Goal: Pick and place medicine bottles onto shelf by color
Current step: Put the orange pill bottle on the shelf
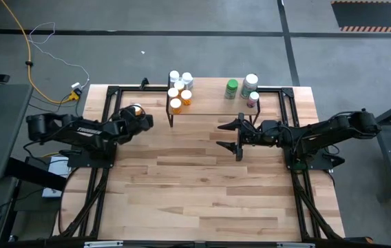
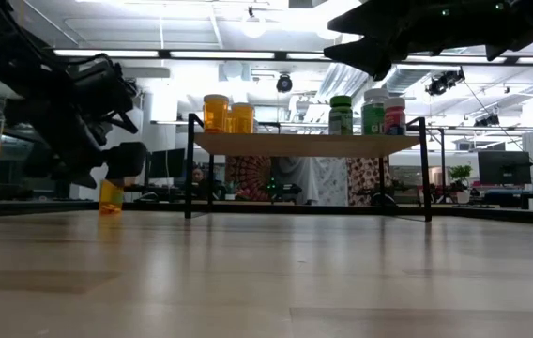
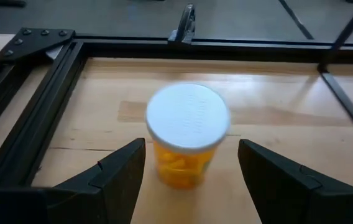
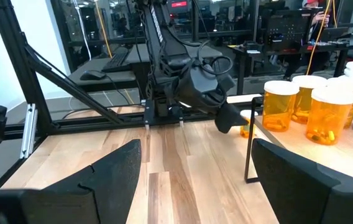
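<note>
Orange bottle (image 3: 187,140), white cap, standing upright on the tabletop (image 1: 202,193) to the left of the shelf (image 1: 213,107): you find it between the two fingers of your left gripper (image 3: 191,171), one finger (image 3: 117,171) on either side, with a gap showing between each finger and the bottle's body in the left wrist view. Your left pincer is spread and released, grasping nothing. In the low view the bottle (image 2: 111,198) shows under the left arm, its base on the wood.

Shelf stock, left group: orange bottles with white caps (image 1: 180,93), clustered tight at the shelf's left end; the low view shows two of them (image 2: 228,115) side by side on the board, and the right wrist view shows several (image 4: 316,109) near the shelf's edge.

Shelf stock, right group: green bottle with green cap (image 1: 232,87), a white-capped bottle (image 1: 251,83) just beside it, and a pinkish bottle (image 1: 252,99) near the front edge of the shelf's right end. In the low view these stand together (image 2: 370,113) at the right of the board.

Right gripper (image 1: 238,136): you have it in front of the shelf's right half, above the tabletop, fingers wide apart and empty, pointing toward the left arm.

Black frame rails (image 3: 46,81) border the table around the lone orange bottle
</note>
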